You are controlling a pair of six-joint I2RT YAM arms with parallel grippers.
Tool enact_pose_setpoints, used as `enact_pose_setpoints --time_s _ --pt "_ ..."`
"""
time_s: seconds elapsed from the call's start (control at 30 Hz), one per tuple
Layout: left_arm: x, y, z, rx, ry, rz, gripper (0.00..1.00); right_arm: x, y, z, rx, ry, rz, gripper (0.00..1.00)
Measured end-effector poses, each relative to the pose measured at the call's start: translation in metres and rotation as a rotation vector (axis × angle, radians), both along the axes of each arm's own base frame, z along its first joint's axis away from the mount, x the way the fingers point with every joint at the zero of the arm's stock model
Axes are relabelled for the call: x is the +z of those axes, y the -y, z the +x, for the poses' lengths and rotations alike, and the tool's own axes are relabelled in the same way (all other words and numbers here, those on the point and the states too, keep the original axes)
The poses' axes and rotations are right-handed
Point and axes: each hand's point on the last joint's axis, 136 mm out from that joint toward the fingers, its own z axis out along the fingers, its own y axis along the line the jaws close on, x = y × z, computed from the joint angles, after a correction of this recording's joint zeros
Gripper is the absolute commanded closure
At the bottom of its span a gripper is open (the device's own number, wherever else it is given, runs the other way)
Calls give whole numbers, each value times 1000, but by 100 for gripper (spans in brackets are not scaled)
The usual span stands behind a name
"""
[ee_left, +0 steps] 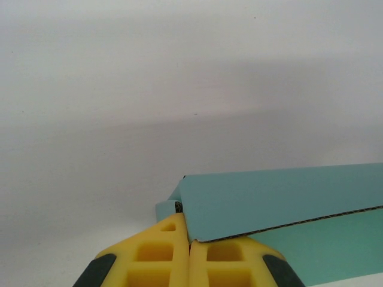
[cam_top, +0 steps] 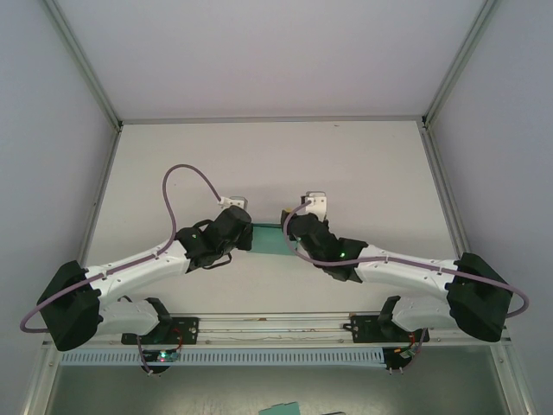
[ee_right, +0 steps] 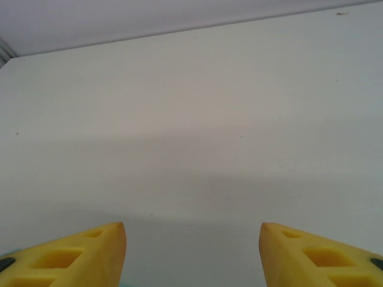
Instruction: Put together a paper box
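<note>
Card between both arms: the teal-green thin-card paper box (ee_left: 281, 200) sat over the white matte bench (cam_top: 259, 156), with its long axis running left-right. Your left gripper (ee_left: 190, 245), yellow with pocketed fingers, was pinched shut on the box's left corner. Your right gripper (ee_right: 192, 230) stood partly spread with nothing between its fingers, close by the box's right end. The free end lay toward your right arm, so that arm looked better placed to take it. One panel was raised over another, with a raw corrugated edge showing.

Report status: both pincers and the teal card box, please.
Left pincer shut on teal thin-card paper box corner. Right pincer open, holding nothing. No obstacle seen.
</note>
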Motion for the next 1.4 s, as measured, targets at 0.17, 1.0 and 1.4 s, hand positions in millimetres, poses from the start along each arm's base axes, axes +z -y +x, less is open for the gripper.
enact_pose_setpoints --time_s 0.17,1.0,1.4 --pt "1 1 -1 -19 3 12 100 -19 8 2 -16 -65 31 45" --pt "18 0 -51 -246 -141 58 17 -53 8 -12 -23 -151 197 51" --pt "32 -9 -7 -88 -144 17 12 -56 3 -10 -20 -150 227 52"
